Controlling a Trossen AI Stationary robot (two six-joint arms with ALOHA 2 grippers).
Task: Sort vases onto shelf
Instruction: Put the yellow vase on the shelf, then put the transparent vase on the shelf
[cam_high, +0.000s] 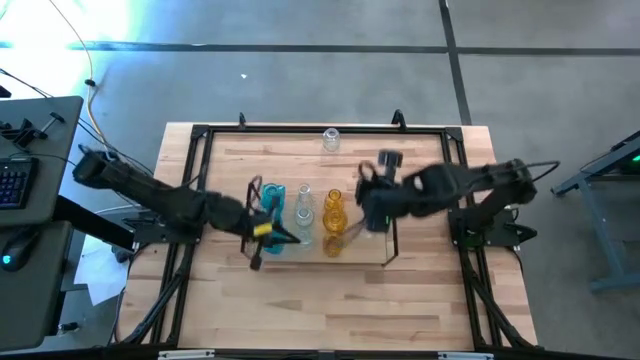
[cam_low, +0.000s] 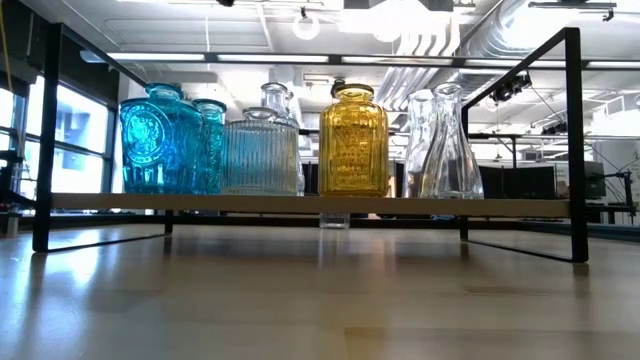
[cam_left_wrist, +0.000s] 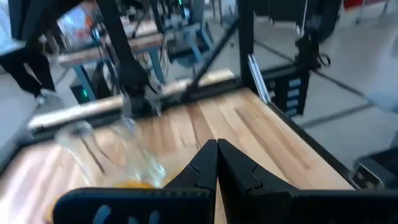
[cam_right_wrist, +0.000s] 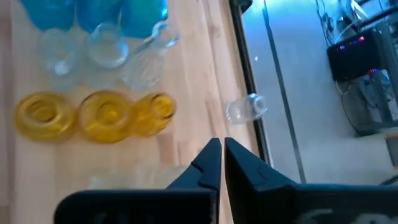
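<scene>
The shelf stands mid-table with blue, clear and amber vases on its wood board. The low view shows blue vases, a ribbed clear one, an amber one and tall clear ones. From above they sit in rows: blue, clear, amber. My left gripper hovers shut at the blue end and holds nothing. My right gripper hovers shut beside the amber vases, also holding nothing.
One more clear vase sits apart on the table near its far edge, beside the black frame that edges the table. Bare wood lies between the shelf and the table's near edge. A keyboard sits on a desk to the left.
</scene>
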